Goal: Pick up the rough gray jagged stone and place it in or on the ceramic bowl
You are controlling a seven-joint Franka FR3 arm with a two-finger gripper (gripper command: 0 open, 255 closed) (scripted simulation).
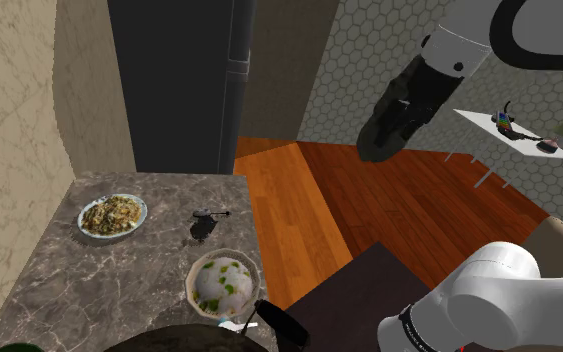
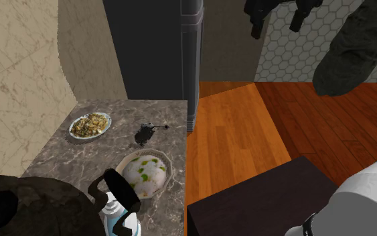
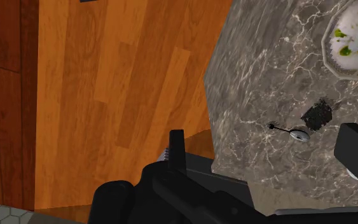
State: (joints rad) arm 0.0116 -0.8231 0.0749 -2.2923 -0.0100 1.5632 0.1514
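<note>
the hand (image 3: 268, 145) hangs open and empty above the tabletop (image 3: 254, 76) edge, ready to descend on the stone (image 3: 316, 116) near the bowl (image 3: 327, 51).

Stone (image 3: 317, 116): dark, jagged, lying flat well below my gripper (image 3: 266, 135), nearer one finger. Bowl (image 3: 354, 37): pale scalloped rim, white-and-green filling, upright, just beyond the stone.

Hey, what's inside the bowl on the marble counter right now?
The bowl holds a white mound flecked with green pieces, filling most of it. That filling covers the bowl's bottom, so it cannot be seen. The dark stone lies outside, on the counter.
</note>
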